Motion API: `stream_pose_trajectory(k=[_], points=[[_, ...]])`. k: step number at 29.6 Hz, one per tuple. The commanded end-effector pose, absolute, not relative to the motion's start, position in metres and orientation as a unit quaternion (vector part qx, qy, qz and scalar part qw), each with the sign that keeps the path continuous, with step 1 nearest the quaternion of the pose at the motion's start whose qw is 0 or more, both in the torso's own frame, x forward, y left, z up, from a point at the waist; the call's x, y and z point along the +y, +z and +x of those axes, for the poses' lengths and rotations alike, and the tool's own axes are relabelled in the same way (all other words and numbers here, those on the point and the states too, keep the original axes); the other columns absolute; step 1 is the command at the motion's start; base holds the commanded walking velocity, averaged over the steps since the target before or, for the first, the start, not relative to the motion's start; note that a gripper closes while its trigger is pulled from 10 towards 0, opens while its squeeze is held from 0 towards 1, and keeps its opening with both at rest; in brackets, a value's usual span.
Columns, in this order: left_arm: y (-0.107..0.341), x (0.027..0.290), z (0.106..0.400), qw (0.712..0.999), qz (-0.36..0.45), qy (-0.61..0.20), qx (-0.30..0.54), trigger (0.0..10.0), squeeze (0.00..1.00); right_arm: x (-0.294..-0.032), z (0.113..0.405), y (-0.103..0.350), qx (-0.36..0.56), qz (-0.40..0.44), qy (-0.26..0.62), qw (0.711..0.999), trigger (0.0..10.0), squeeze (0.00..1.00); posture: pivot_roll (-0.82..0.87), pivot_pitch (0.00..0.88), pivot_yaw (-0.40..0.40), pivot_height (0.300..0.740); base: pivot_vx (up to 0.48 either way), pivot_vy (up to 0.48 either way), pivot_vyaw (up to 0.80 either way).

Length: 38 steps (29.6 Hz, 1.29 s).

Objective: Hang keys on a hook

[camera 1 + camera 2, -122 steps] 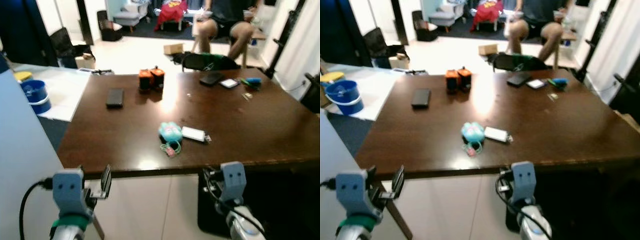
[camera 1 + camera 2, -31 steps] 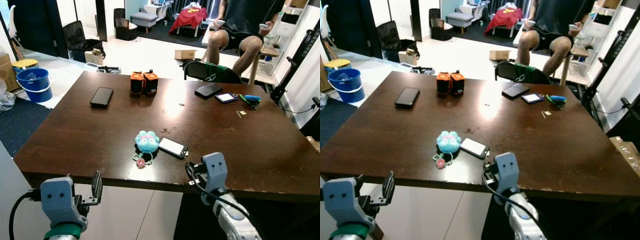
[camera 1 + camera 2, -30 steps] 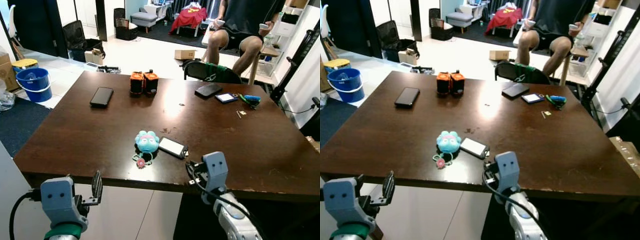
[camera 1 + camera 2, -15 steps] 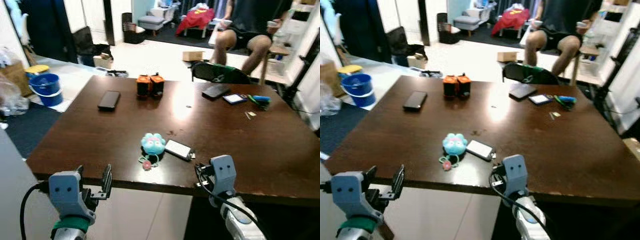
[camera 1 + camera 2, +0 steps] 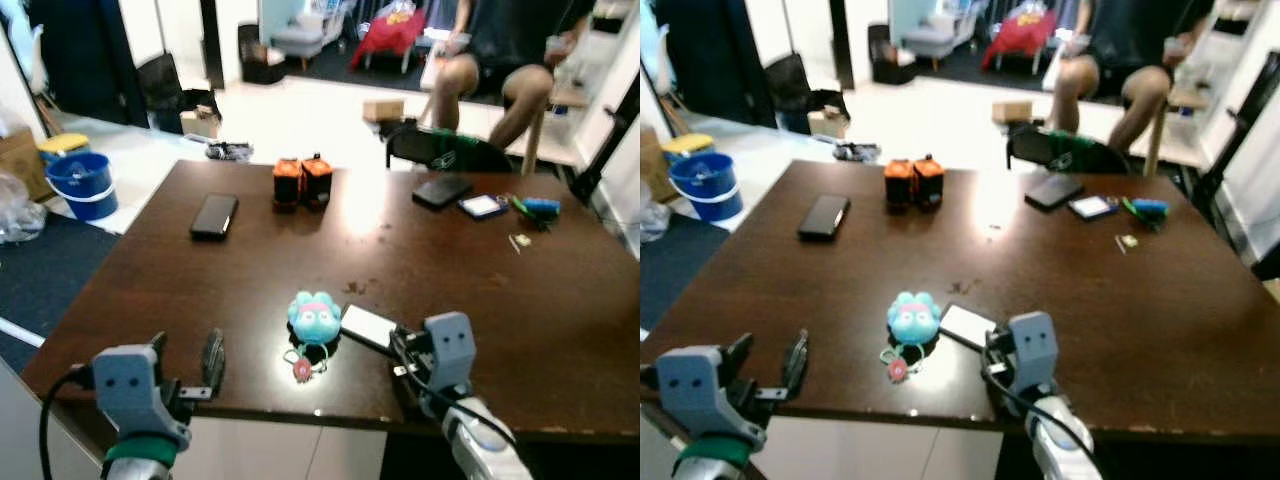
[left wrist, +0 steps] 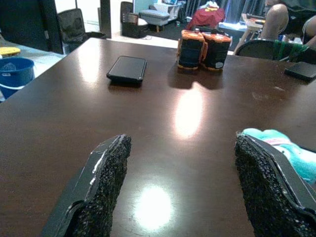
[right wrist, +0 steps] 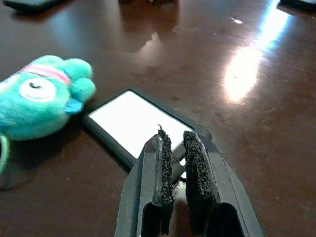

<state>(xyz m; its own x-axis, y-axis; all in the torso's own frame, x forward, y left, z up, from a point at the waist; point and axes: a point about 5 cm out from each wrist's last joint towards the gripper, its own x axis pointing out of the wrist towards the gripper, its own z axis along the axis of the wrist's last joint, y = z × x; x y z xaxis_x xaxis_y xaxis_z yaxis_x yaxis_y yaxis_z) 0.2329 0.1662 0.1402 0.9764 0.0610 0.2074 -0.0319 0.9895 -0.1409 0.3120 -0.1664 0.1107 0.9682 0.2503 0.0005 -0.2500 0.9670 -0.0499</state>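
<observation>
Dark brown shiny tabletop (image 5: 180, 290) in a busy room, with a person sitting on a chair at the far side. Lying near the front edge: the keys, with a fluffy teal toy (image 5: 314, 318) and a small pink ring charm (image 5: 301, 370) on them. Right beside the toy, touching or almost touching, a flat white card in a black frame (image 7: 133, 123).

Right end effector (image 7: 173, 158) low over the tabletop, fingers almost shut with just a thin gap, holding nothing. Tips hanging over the near corner of the white card, with the teal toy just to its side. Left end effector (image 6: 182, 182) wide open and holding nothing, low over the bare tabletop, with the teal toy just past one finger. Farther ahead of it, a black phone (image 6: 127, 68) and two orange and black things (image 6: 203, 50) standing side by side.

Task barely begun, by the look of it. Keys not picked up yet. No hook to be seen anywhere. Left to do: grab the keys, find a hook, hang them up.

No brand names or writing clear enough to read. White card looks blank.
</observation>
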Motion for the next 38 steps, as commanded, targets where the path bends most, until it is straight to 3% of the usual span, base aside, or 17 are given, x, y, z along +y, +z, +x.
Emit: stream_pose_trajectory(k=[1,13,18,21,22,23,24,30,34,38], points=[[0.135,0.171,0.229,0.993,-0.067,0.037,-0.094,10.0,0.00,-0.164,0.310,0.108,0.002,-0.022,0.131,0.991,10.0,0.00,-0.20,0.043,0.061,0.740,0.000,0.000,0.00],[0.135,0.175,0.230,0.992,-0.073,0.043,-0.096,10.0,0.00,-0.161,0.324,0.124,-0.015,0.009,0.148,0.989,10.0,0.00,-0.20,0.054,0.084,0.740,0.000,0.000,0.00],[0.136,0.175,0.232,0.992,-0.073,0.036,-0.094,10.0,0.00,-0.132,0.342,0.125,0.032,0.010,0.239,0.971,10.0,0.00,-0.20,0.059,0.094,0.740,0.000,0.000,0.00],[0.136,0.174,0.233,0.993,-0.071,0.034,-0.093,10.0,0.00,-0.125,0.347,0.127,0.039,0.004,0.246,0.968,10.0,0.00,-0.19,0.060,0.097,0.740,0.000,0.000,0.00],[0.137,0.174,0.233,0.993,-0.070,0.032,-0.093,10.0,0.00,-0.119,0.351,0.128,0.045,0.004,0.248,0.968,10.0,0.07,-0.19,0.060,0.097,0.740,0.000,0.000,0.00],[0.137,0.174,0.233,0.993,-0.070,0.032,-0.093,10.0,0.00,-0.119,0.351,0.128,0.045,0.004,0.248,0.968,10.0,0.07,-0.19,0.060,0.097,0.740,0.000,0.000,0.00],[0.136,0.175,0.232,0.993,-0.068,0.033,-0.092,10.0,0.00,-0.113,0.357,0.131,0.051,0.004,0.248,0.967,10.0,1.00,-0.18,0.062,0.098,0.740,0.000,0.000,0.00],[0.136,0.177,0.230,0.993,-0.066,0.036,-0.089,10.0,0.00,-0.097,0.364,0.137,0.058,0.013,0.267,0.962,10.0,1.00,-0.18,0.063,0.101,0.740,0.000,0.000,0.00],[0.137,0.178,0.230,0.993,-0.067,0.036,-0.090,10.0,0.00,-0.072,0.365,0.139,0.070,0.009,0.313,0.947,10.0,1.00,-0.17,0.070,0.103,0.740,0.000,0.000,0.00],[0.138,0.177,0.229,0.993,-0.067,0.034,-0.089,10.0,0.00,-0.068,0.367,0.138,0.077,0.007,0.313,0.946,10.0,1.00,-0.17,0.077,0.103,0.740,0.000,0.000,0.00]])
